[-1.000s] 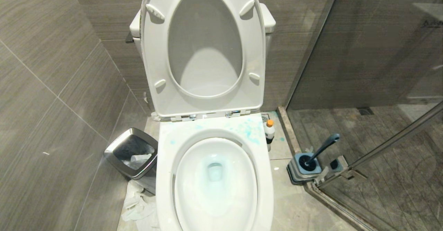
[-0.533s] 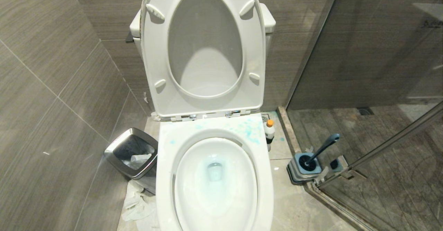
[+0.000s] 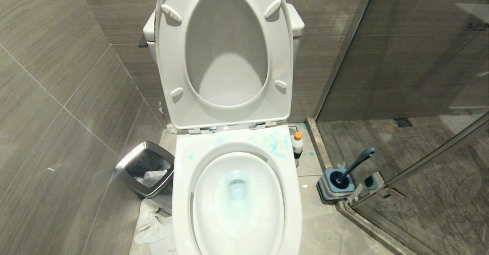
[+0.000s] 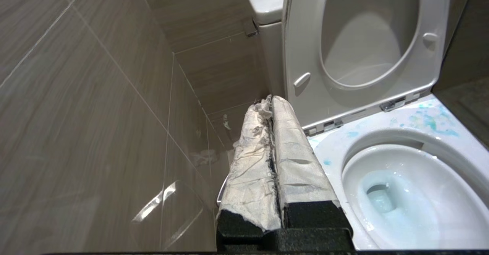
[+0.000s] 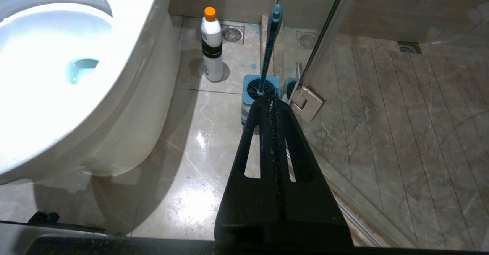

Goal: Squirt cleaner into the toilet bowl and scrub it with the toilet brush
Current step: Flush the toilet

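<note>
Right wrist view puts our right gripper [image 5: 272, 104] nearest, its black fingers pressed together on nothing, hanging over the floor beside the toilet bowl [image 5: 57, 56]. Straight ahead of those fingertips stands the toilet brush [image 5: 269, 44], bristle head down in its square holder [image 5: 261, 90], the long handle rising nearly upright and leaning a little away from us. Just beyond and towards the bowl, the cleaner [image 5: 212, 46] stands upright on the floor, orange cap on, close to the bowl's outer wall but apart from it. We judge the right arm the nearer one for both things; the bottle's long axis is vertical, so a level approach from the side would suit it.

Our left gripper [image 4: 272, 151], fingers wrapped in pale padding and closed empty, sits on the bowl's other side, by the tiled wall.

From the head camera neither arm shows. It gives the waste bin [image 3: 145, 167] left of the bowl, the crumpled paper [image 3: 153, 228] on the floor, and the raised seat [image 3: 225, 52]. Teal splashes mark the rim behind the bowl.
</note>
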You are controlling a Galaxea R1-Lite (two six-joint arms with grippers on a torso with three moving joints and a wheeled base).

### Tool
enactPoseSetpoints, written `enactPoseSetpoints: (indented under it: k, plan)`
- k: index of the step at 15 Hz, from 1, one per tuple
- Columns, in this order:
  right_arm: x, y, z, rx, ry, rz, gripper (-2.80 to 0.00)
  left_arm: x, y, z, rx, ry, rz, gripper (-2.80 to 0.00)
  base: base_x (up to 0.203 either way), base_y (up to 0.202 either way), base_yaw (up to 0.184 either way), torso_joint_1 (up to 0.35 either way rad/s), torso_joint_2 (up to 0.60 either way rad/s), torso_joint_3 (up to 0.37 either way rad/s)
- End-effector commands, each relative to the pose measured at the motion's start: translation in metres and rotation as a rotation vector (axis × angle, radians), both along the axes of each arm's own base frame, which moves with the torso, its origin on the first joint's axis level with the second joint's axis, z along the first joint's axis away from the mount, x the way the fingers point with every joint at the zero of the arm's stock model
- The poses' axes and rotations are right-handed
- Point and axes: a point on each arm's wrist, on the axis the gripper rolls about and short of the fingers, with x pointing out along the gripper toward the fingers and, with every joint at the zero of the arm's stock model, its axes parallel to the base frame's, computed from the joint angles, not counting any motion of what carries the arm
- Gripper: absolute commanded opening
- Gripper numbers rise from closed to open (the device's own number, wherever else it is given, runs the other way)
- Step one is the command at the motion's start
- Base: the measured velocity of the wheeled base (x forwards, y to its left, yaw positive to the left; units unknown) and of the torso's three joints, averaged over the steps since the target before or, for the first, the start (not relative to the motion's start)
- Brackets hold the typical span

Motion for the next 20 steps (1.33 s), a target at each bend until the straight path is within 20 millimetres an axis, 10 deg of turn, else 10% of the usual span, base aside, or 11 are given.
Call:
enactPoseSetpoints:
  k: [1,7,20]
  plan:
    - [0.0,0.0,0.0,-0.001,0.001,0.0,-2.8,0.064,-0.001,0.019,0.014,0.154,-0.007,-2.8,0.0,0.0,0.0,0.0,0.0,0.0]
    - [0.0,0.0,0.0,-0.001,0.001,0.0,-2.8,0.206,-0.003,0.02,-0.014,0.299,-0.041,-2.8,0.0,0.0,0.0,0.0,0.0,0.0]
    - [0.0,0.0,0.0,-0.001,0.001,0.0,-2.8,0.325,-0.005,0.085,-0.221,0.013,-0.08,-2.8,0.0,0.0,0.0,0.0,0.0,0.0]
